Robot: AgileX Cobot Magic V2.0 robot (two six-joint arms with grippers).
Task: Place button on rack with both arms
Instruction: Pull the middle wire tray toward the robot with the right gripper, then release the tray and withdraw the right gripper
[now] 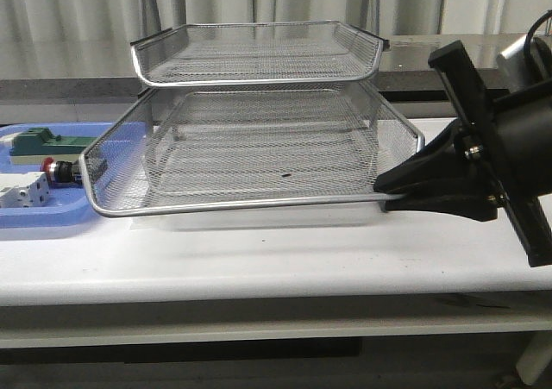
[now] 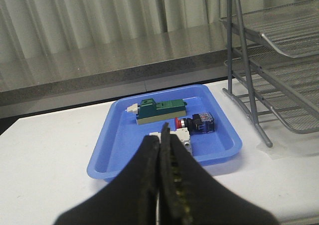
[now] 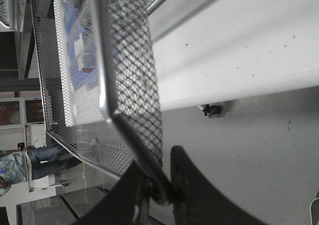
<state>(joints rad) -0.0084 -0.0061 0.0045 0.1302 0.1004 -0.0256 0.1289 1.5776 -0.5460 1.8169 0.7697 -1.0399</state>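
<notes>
Two arms, one on the tray corner

Three parts lie in the blue plastic tray (image 2: 107, 150) at the bench's (image 1: 259, 264) left end: a green-and-cream block (image 2: 160, 110), a white boxy switch (image 2: 179, 136) and the button (image 2: 197, 123), on its side just right of the switch. The left gripper (image 2: 160, 150) hovers near the tray, jaws pressed together and empty. Right of it stands the rack (image 1: 259, 147), its lower wire tray pulled forward. The right gripper (image 1: 390, 192) has its jaws clamped on that tray's front right corner.
</notes>
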